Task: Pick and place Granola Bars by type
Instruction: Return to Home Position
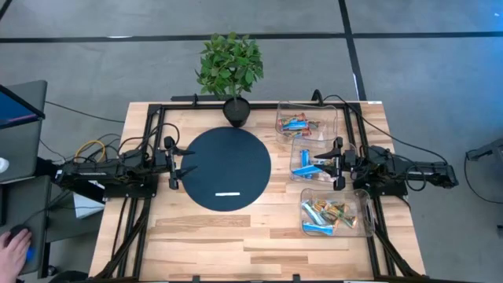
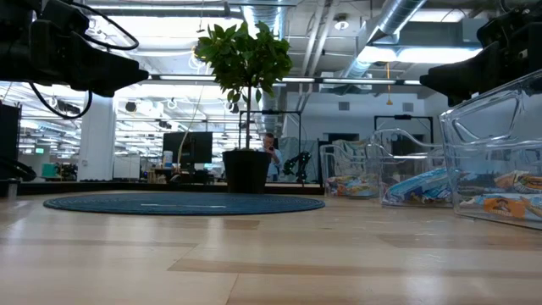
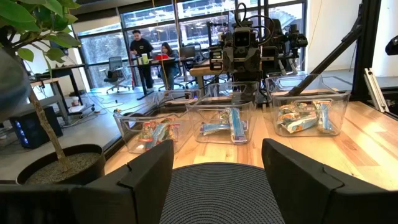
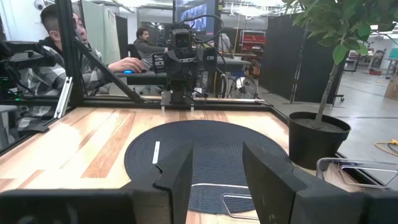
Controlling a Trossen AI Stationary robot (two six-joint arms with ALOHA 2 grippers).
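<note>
I see my left gripper partly open, empty, beside the round dark woven mat, right gripper also parted, empty, by clear plastic bins of foil Granola Bars

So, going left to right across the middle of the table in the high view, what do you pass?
In order: left gripper → dark round mat → middle transparent bin. The right gripper overlaps that bin and the plant sits beyond the mat, so both are left out.

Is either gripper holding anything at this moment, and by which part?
Nothing is held. The left gripper and right gripper are both open with nothing between their fingers.
</note>
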